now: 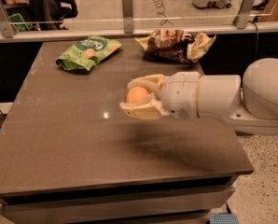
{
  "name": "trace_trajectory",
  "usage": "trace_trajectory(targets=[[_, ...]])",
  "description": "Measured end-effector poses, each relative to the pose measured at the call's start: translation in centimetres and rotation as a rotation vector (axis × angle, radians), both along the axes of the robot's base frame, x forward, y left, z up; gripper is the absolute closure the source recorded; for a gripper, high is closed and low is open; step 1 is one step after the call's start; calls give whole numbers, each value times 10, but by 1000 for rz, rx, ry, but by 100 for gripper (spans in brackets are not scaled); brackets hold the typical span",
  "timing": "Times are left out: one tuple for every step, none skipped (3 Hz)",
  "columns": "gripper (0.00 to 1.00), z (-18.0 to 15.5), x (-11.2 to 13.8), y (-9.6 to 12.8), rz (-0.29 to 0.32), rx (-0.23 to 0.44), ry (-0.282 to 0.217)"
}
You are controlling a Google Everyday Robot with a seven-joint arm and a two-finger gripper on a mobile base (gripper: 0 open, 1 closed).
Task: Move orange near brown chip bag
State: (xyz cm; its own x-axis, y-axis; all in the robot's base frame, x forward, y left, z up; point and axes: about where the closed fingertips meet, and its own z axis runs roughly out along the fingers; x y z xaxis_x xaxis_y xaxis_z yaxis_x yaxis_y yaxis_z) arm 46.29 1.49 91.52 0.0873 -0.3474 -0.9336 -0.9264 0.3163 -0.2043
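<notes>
My gripper (135,96) is shut on the orange (137,94), a small round fruit held between the two pale fingers (141,110), above the middle of the brown table (59,139). A shadow lies on the table beneath it. The white arm reaches in from the right. The brown chip bag (176,45), wrinkled with pale tan ends, lies at the table's far edge, beyond and to the right of the gripper, well apart from the orange.
A bright green snack bag (86,52) lies at the far left of the table. A glass barrier with metal posts (127,8) runs along the table's back edge. The table's right edge drops to a speckled floor (265,181).
</notes>
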Motion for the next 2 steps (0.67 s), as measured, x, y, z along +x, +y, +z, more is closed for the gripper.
trace_trajectory(targets=[[100, 0, 59, -32, -85, 18, -28], [100, -6, 113, -57, -159, 18, -49]])
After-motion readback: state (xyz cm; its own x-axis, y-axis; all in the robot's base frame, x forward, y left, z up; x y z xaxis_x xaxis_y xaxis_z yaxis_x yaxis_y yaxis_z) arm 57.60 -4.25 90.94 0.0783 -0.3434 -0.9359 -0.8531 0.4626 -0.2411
